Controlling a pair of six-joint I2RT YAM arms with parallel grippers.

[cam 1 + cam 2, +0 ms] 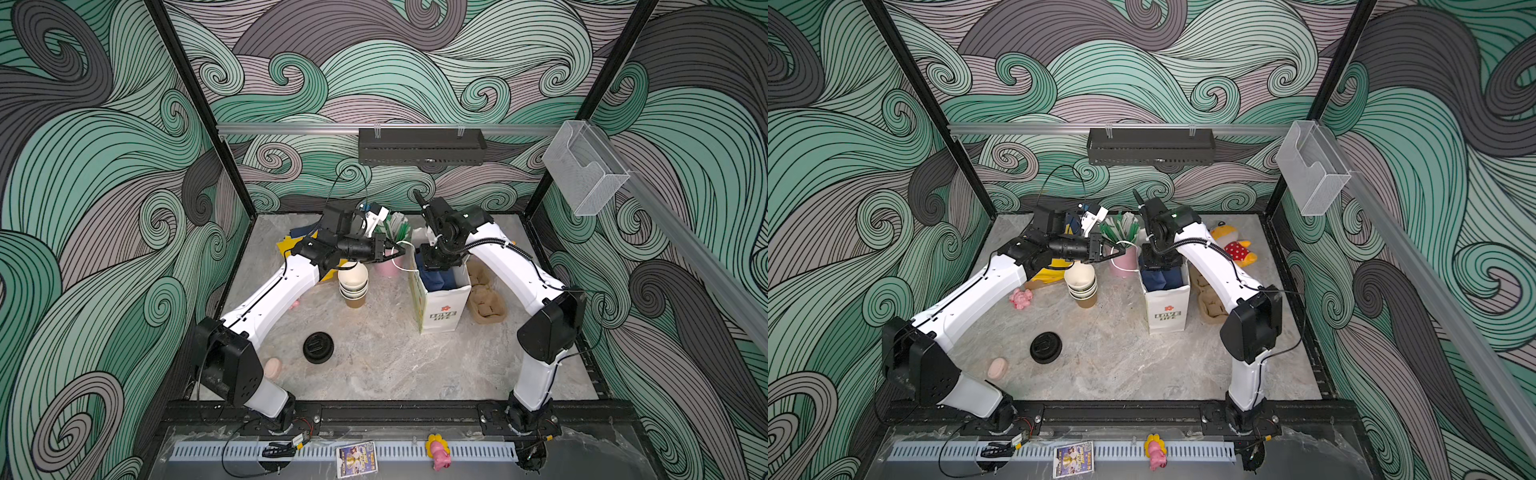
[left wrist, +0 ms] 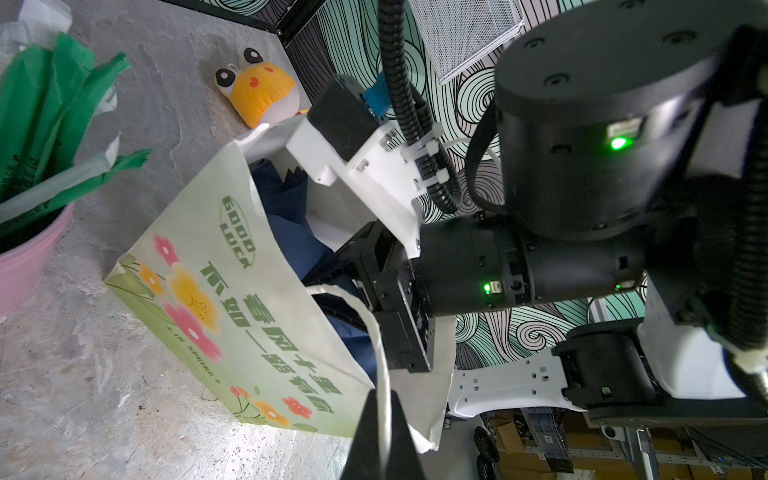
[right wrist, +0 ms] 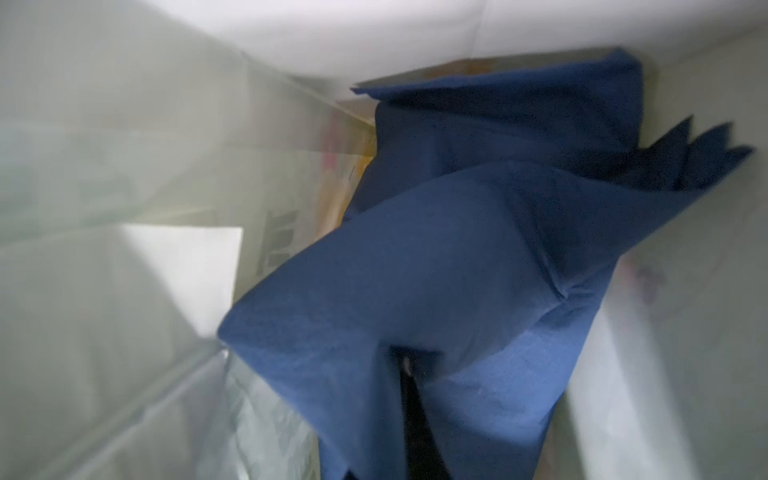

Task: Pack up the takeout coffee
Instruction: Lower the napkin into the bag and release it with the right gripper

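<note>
Your left gripper (image 2: 382, 415), at the bottom edge of the left wrist view, is clenched on the white handle (image 2: 375, 328) of the paper bag (image 2: 232, 291). The cord runs up between the two dark fingers. In both top views that gripper reaches across the middle of the frame, just above the bag's left rim.

Your right gripper (image 3: 411, 419) is down inside the bag, right of center in both top views. A blue napkin (image 3: 457, 270) drapes over it in the right wrist view, so only a dark sliver of the fingers shows. You cannot tell whether they are released or gripping the napkin.

The coffee cups (image 1: 353, 286) stand as one nested stack on the table, just left of the bag and under your left arm's wrist. They show at center frame in a top view and again here (image 1: 1082, 284), open-topped with no lid on. The black lids (image 1: 318, 347) lie flat on the table, lower and further left, well apart from the cups (image 1: 1045, 347).

A pink cup of straws (image 1: 1124, 259) stands between the cup stack and the bag, toward the back. A brown cardboard tray (image 1: 484, 301) lies just right of the bag.
</note>
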